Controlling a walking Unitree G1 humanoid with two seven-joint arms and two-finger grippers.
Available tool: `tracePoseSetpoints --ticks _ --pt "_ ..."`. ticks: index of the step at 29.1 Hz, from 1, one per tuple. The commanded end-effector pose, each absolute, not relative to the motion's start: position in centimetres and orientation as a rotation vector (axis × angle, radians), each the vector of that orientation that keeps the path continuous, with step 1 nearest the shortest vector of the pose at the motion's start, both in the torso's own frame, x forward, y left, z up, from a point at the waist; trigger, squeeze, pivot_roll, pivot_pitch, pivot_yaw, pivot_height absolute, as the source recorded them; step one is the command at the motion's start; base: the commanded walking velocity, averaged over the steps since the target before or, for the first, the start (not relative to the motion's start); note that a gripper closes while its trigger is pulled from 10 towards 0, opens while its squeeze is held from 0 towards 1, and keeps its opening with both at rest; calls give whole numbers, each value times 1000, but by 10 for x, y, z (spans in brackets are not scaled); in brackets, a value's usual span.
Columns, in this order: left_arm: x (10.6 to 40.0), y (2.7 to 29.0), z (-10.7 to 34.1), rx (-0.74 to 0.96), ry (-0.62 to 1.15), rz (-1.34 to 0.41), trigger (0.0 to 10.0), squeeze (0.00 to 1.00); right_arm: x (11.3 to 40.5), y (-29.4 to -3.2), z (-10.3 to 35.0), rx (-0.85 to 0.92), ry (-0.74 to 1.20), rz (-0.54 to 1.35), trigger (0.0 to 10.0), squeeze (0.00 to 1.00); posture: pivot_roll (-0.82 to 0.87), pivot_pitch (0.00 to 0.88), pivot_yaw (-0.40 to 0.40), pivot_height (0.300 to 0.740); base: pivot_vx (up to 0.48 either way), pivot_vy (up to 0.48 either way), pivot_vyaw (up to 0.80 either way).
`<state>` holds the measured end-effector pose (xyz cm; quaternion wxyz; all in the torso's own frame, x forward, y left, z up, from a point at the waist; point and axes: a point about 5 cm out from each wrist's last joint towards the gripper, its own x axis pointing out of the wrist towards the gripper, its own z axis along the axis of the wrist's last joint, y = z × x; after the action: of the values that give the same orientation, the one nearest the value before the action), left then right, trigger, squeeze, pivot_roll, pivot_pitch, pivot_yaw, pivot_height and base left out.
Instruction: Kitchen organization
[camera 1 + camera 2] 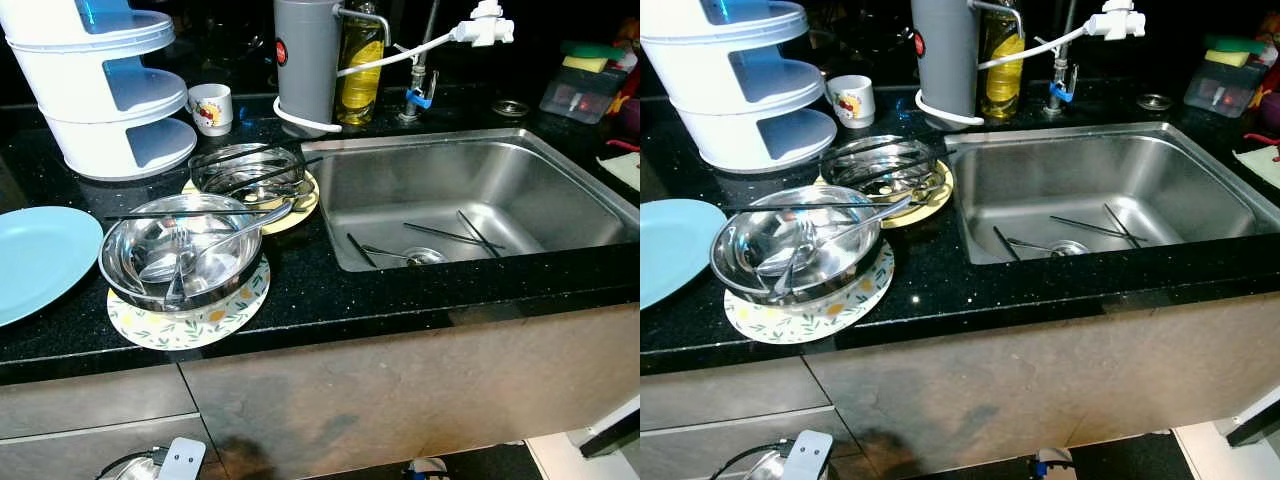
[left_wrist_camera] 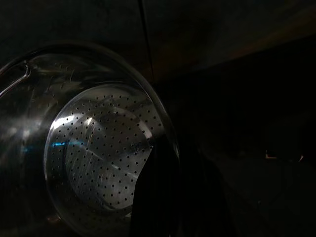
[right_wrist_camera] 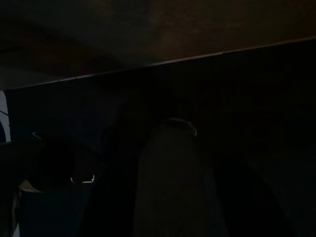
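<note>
A steel bowl [image 1: 180, 250] holding a fork and a spoon sits on a floral plate [image 1: 190, 322] at the counter's front left. Behind it a steel bowl [image 1: 245, 172] rests on a yellow plate [image 1: 303, 205], with dark chopsticks across it. Loose chopsticks [image 1: 445, 235] lie in the steel sink [image 1: 500, 175] near the drain. The left wrist view is dim and shows a perforated steel colander [image 2: 98, 153] close before my left gripper [image 2: 168, 202]. My right gripper [image 3: 168, 187] hangs in deep shade below a counter edge.
A light blue plate [image 1: 35, 255] lies at the far left, with a white tiered rack [image 1: 100, 90] and a mug [image 1: 211, 108] behind. A grey canister [image 1: 305, 60], oil bottle [image 1: 360, 70] and tap [image 1: 420, 80] stand behind the sink. A sponge tray [image 1: 585, 85] is back right.
</note>
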<state>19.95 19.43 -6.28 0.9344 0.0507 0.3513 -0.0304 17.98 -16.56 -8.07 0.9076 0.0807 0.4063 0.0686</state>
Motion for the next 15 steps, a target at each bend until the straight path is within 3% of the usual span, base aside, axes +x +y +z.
tracePoseSetpoints --ticks 1,5,15 --pt "197 193 -65 80 727 -51 10000 0 173 -165 -84 159 867 152 10000 0 -56 176 -19 740 0 0 0" --pt "198 193 -64 34 725 -28 10000 0 173 -165 -84 157 867 154 10000 0 -56 176 -20 740 0 0 0" --pt "200 191 -62 40 691 -50 10000 0 175 -164 -84 156 863 164 10000 0 -54 164 -19 740 0 470 0"
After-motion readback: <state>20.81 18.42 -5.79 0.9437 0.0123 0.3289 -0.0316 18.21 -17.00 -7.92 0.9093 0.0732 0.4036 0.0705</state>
